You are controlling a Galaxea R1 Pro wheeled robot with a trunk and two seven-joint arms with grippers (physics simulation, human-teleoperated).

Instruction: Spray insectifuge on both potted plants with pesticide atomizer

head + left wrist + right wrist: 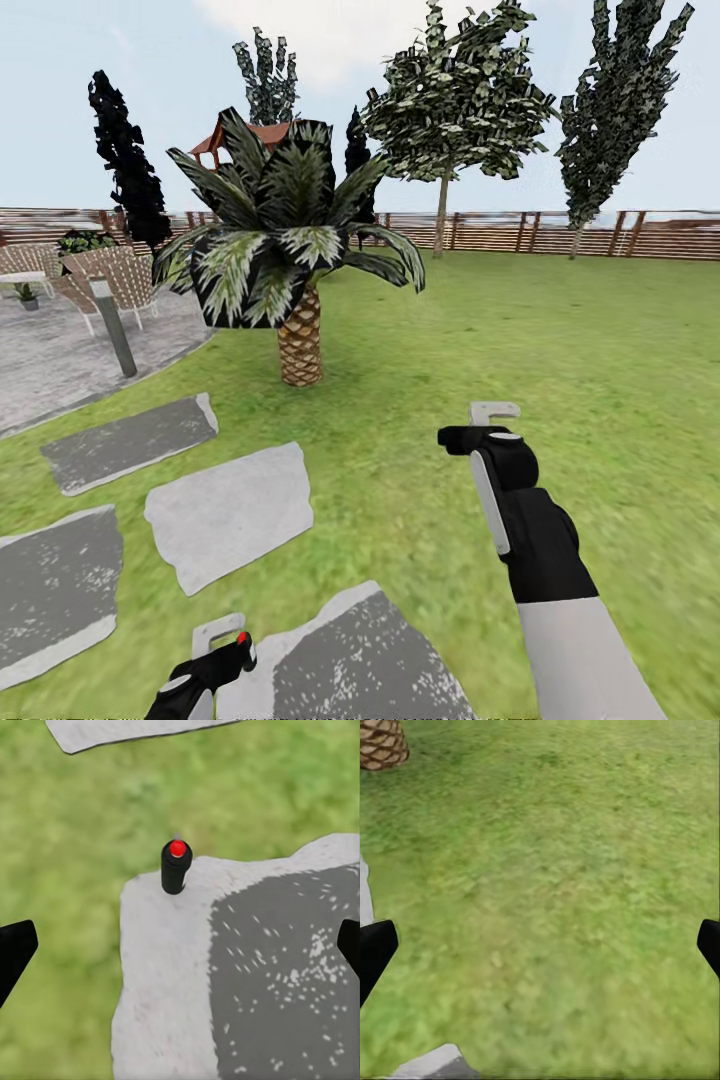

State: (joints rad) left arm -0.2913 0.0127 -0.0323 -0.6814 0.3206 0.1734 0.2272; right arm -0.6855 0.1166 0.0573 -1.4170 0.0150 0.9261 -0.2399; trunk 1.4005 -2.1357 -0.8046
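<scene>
No readable writing anywhere. Left pincer (180, 949) spread wide, empty, over near stepping stone (247, 967). Right pincer (540, 945) wide too, over lawn (555, 870). Palm (290, 240) stands ahead, paved circle (60, 360) far left with small potted plant (27, 295), fence (560, 233) beyond.

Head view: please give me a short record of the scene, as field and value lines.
place: lawn with stepping stones
ahead: palm
far left: paved circle, wicker chairs
background: fence, trees
left claw: low over a stone, open, empty
right claw: raised over grass, open, empty
atomizer: on the stone under the left claw
</scene>
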